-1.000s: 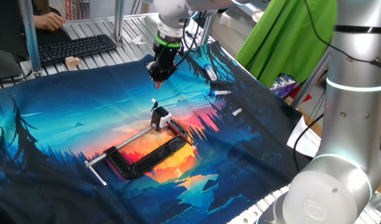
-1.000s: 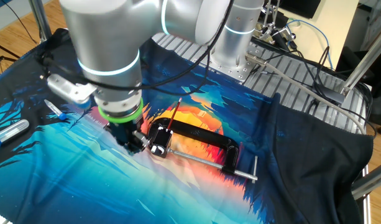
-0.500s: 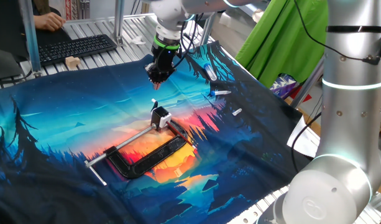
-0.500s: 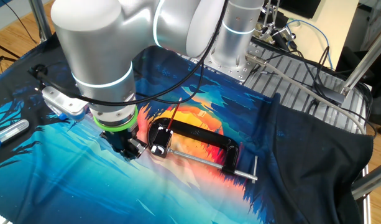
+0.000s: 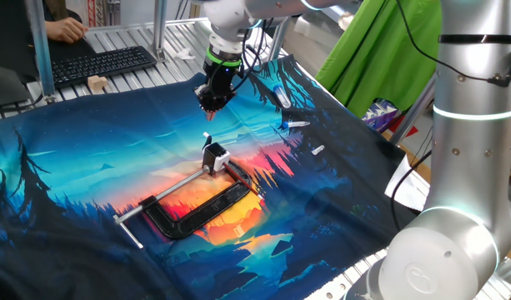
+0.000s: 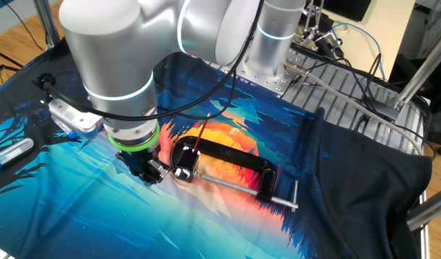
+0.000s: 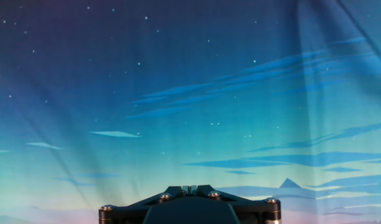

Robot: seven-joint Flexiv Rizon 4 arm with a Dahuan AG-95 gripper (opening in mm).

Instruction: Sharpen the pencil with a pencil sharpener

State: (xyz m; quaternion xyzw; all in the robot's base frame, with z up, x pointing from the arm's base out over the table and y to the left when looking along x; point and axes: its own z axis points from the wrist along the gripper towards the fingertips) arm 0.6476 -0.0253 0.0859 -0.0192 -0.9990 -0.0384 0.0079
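Note:
The pencil sharpener (image 5: 214, 157), a tiny block with a black top and a white side, sits gripped at the jaw end of the black C-clamp (image 5: 197, 212); it also shows in the other fixed view (image 6: 183, 173). The pencil (image 6: 201, 134) is a thin reddish stick that slants up and away from the sharpener end of the clamp. In one fixed view the pale-tipped crank handle of the sharpener (image 5: 207, 137) shows above it. My gripper (image 5: 210, 107) hangs above the cloth, behind the sharpener and apart from it. It shows left of the sharpener in the other fixed view (image 6: 154, 175). Its fingers meet in the hand view (image 7: 189, 188), over bare cloth.
Blue-and-white pens (image 5: 280, 93) (image 5: 295, 124) and a small white stub (image 5: 318, 151) lie at the cloth's right. Another pen (image 6: 11, 153) lies at the left edge in the other fixed view. A keyboard (image 5: 97, 65) and a person's hand are at the back left; a green cloth (image 5: 380, 50) hangs right.
Over the second the gripper barely moved; in the last half second nothing moved. Pencil, sharpener and clamp stayed put.

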